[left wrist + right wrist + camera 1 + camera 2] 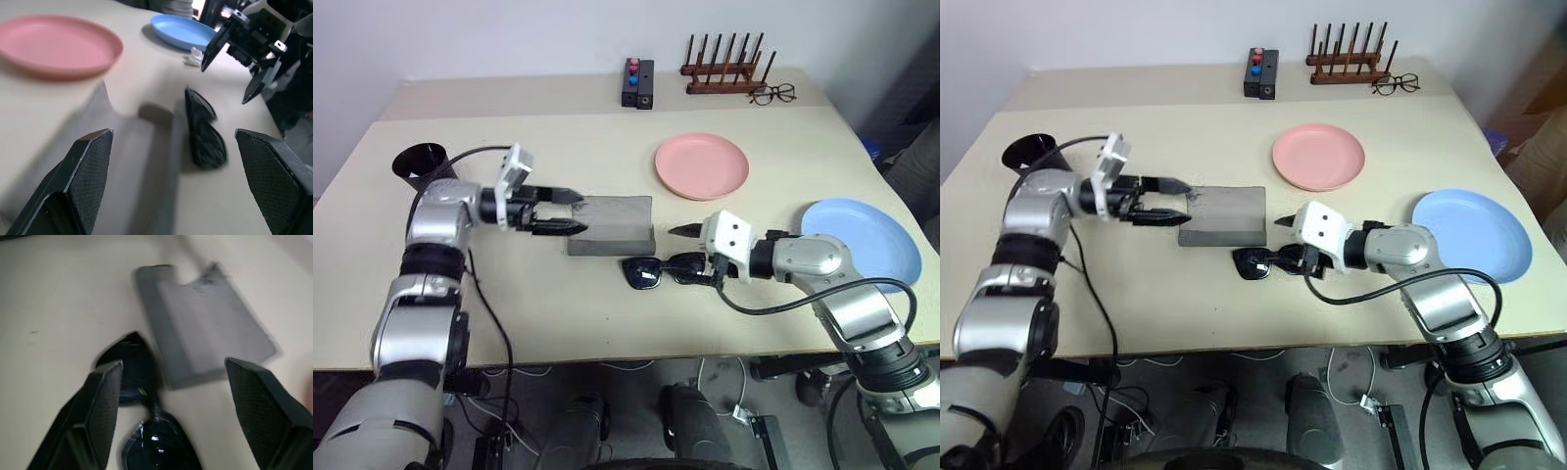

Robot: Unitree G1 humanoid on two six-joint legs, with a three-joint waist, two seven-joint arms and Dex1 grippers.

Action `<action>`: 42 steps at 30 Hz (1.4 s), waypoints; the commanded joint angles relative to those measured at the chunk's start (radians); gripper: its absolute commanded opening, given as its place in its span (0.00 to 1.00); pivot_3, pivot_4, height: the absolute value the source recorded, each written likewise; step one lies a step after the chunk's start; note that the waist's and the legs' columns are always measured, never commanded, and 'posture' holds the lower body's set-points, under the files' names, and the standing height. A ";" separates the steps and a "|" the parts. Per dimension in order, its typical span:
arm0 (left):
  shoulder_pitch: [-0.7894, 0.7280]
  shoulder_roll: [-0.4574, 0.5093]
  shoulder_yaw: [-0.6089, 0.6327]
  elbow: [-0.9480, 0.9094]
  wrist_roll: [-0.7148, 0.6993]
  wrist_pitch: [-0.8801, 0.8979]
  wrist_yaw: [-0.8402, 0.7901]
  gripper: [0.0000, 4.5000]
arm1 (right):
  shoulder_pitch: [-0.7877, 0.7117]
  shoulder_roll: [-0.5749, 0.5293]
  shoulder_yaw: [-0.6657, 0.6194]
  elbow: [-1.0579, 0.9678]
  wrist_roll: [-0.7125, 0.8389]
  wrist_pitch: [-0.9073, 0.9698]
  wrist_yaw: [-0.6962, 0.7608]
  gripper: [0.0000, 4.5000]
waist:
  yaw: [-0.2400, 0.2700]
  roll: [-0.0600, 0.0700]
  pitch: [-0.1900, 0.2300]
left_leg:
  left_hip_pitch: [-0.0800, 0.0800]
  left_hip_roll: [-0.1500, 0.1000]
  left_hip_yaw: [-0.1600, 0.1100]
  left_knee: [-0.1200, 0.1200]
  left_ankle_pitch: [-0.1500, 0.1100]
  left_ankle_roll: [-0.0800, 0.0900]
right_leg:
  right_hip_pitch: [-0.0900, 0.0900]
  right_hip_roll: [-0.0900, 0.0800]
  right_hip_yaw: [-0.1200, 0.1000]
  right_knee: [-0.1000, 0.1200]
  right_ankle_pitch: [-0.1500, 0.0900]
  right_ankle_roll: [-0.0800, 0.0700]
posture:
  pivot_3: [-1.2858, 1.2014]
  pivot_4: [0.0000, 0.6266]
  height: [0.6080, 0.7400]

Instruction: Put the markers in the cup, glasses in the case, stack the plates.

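My left tool [560, 211] is released over the open case [612, 225]; my right tool [690, 250] is released over sunglasses [656, 271] lying on the surface [558, 313]. Pink plate [701, 164] and blue plate [862, 235] unstacked; glasses not cased.

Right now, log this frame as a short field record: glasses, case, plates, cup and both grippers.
glasses: sunglasses lying on the table, just in front of the case
case: grey case open, nothing inside
plates: pink plate and blue plate apart, unstacked
cup: black cup at the table's left edge
left gripper: open, at the case's left end
right gripper: open, at the sunglasses, not gripping
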 commanded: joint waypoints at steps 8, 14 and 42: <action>0.279 0.123 0.100 -0.487 -0.179 0.107 0.095 0.91 | -0.107 -0.017 0.124 0.029 -0.117 0.097 0.030 0.76 | 0.019 0.000 0.000 | 0.000 0.000 0.000 0.000 0.000 0.000 | 0.001 -0.001 -0.001 -0.002 0.001 -0.001 | 0.52 0.24 1.00; 0.383 0.160 0.120 -0.630 -0.244 0.149 0.140 0.91 | -0.109 -0.059 0.151 0.029 -0.169 0.079 0.079 0.76 | 0.019 0.000 0.000 | 0.000 0.000 0.000 0.000 0.000 0.000 | 0.001 -0.003 -0.001 -0.003 0.001 -0.001 | 0.52 0.24 1.00; 0.439 0.173 0.091 -0.673 -0.286 0.111 0.192 0.93 | -0.114 -0.037 0.188 0.079 -0.298 0.063 0.084 0.27 | 0.019 0.000 0.000 | 0.000 0.000 0.000 -0.001 0.000 0.000 | 0.001 -0.003 -0.001 -0.004 0.002 -0.002 | 0.52 0.24 1.00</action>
